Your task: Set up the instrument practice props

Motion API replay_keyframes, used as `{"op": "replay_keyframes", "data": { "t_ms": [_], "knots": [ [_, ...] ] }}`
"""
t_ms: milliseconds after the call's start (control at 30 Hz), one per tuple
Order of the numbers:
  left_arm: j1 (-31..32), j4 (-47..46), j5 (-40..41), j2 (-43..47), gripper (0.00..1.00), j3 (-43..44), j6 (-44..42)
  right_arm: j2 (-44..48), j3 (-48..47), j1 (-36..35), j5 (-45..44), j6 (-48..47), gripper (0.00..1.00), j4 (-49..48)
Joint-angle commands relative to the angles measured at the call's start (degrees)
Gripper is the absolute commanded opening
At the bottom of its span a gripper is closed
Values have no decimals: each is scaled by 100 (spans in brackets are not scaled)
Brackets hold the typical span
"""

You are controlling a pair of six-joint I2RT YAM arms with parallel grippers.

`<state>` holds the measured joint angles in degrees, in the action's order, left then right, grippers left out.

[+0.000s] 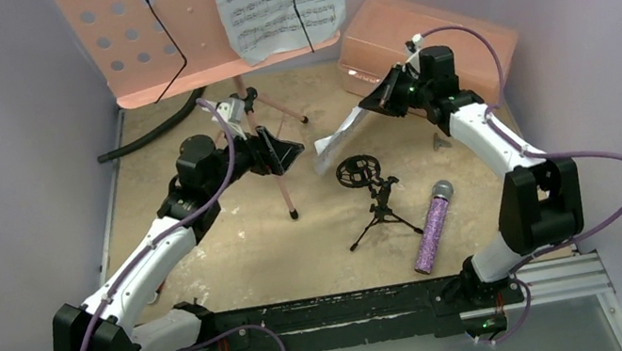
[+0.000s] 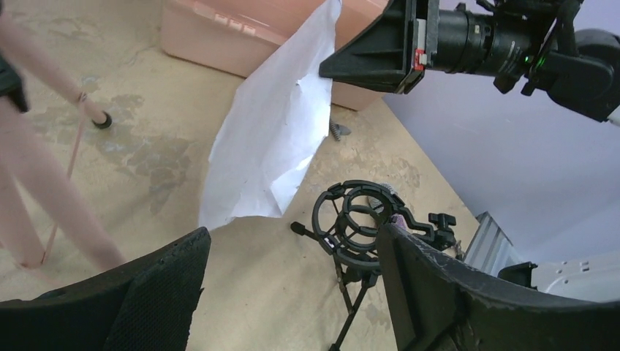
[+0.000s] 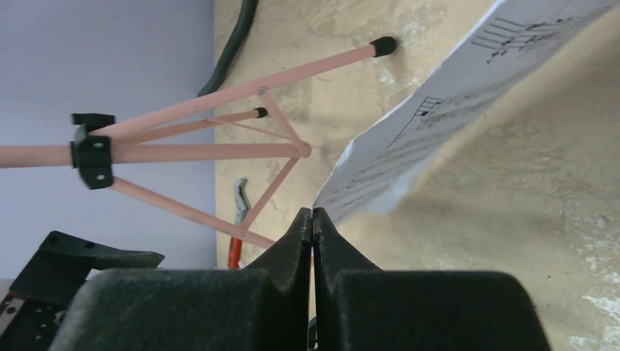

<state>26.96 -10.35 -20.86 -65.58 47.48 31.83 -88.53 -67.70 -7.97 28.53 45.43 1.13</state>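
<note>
Near right lay the purple glitter microphone (image 1: 433, 227), beside the black tripod mic stand (image 1: 376, 198). Mid-table, our left gripper (image 1: 283, 153) hung open while the right gripper (image 3: 312, 219) pinched a sheet-music page (image 2: 270, 139). We judged it should go flat onto the far pink music stand (image 1: 144, 84).

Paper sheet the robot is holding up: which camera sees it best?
The left wrist camera. There the paper sheet shows nearly whole, blank side out. The top camera shows it small and blurry. The right wrist camera sees only a slanted strip with music notes, its corner at the shut right gripper.
</note>
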Motion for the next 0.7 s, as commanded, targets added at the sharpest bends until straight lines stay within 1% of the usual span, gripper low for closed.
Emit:
{"op": "replay_keyframes", "data": {
  "t_ms": [0, 100, 333, 400, 533, 667],
  "knots": [
    [271, -341, -190, -47, 80, 370, -790, 392, -305, -1, 237, 201, 0, 268],
    [472, -344, -63, -39, 78, 427, -1227, 528, -305, -3, 299, 254, 0, 346],
    [919, -259, 107, -35, 77, 529, -2441, 604, -312, -15, 583, 536, 0, 248],
    [1019, -100, 305, -64, 76, 643, -2621, 609, -337, -20, 611, 562, 0, 254],
    [1266, -108, 1054, -19, 77, 633, -3113, 633, -347, -25, 744, 662, 0, 192],
    [1365, -196, 1168, -104, 77, 612, -3526, 662, -374, -34, 838, 726, 0, 145]
  ]
}}
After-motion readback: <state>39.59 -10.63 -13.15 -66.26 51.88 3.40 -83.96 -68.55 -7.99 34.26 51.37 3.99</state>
